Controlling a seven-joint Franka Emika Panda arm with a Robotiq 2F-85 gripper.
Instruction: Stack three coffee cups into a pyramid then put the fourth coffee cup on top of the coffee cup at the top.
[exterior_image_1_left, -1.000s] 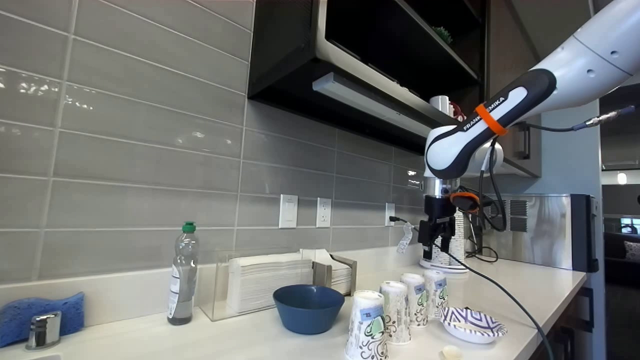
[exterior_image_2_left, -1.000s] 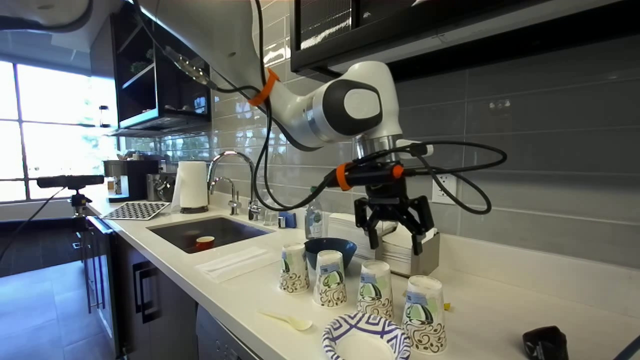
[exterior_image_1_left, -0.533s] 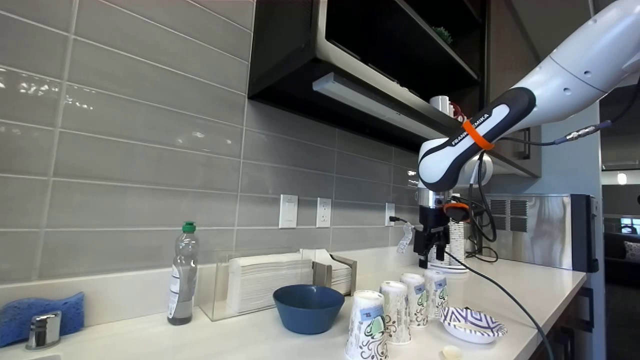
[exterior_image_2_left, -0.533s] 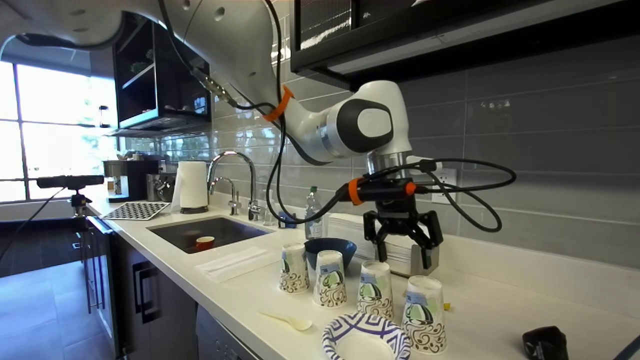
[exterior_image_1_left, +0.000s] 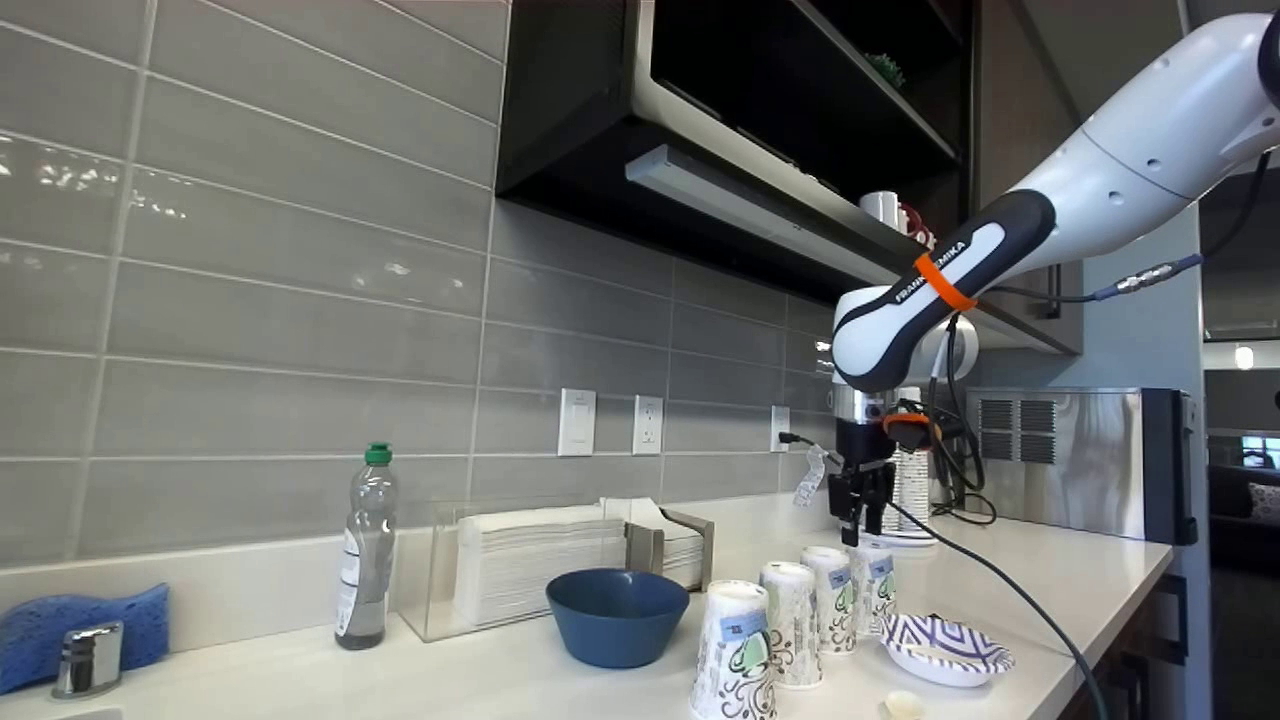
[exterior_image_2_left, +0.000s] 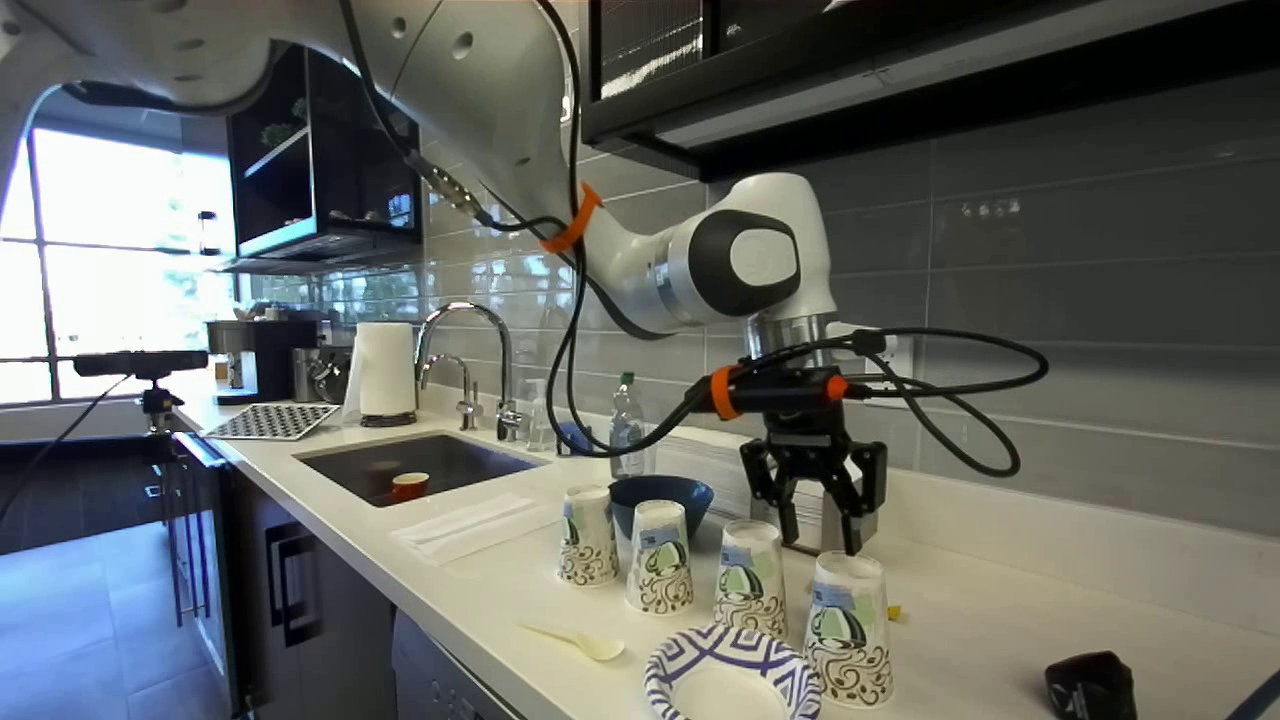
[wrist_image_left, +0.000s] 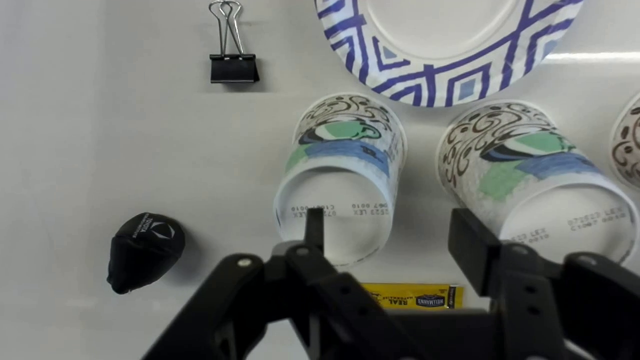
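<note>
Several white coffee cups (exterior_image_2_left: 660, 565) with blue-green print stand upside down in a row on the counter, side by side. They look alike, so which is the fourth coffee cup I cannot tell. My gripper (exterior_image_2_left: 821, 538) hangs just above the end cup (exterior_image_2_left: 850, 640) of the row, beside the plate; an exterior view has the gripper (exterior_image_1_left: 862, 532) over the row's far end. In the wrist view the gripper (wrist_image_left: 387, 232) is open, nothing between its fingers. One finger (wrist_image_left: 314, 230) overlaps the end cup's base (wrist_image_left: 350, 192); its partner overlaps the edge of the neighbouring cup (wrist_image_left: 520, 160).
A patterned plate (wrist_image_left: 435, 82) lies close to the end cups. Beyond the row stand a dark-blue bowl (exterior_image_1_left: 617, 635) and a napkin holder (exterior_image_1_left: 540, 560). A yellow packet (wrist_image_left: 410, 296), a binder clip (wrist_image_left: 233, 70) and a black object (wrist_image_left: 146, 245) lie near the end cup.
The gripper has come down and across toward the row's end cup, and its jaws have narrowed somewhat. The cups, plate and bowl have not moved.
</note>
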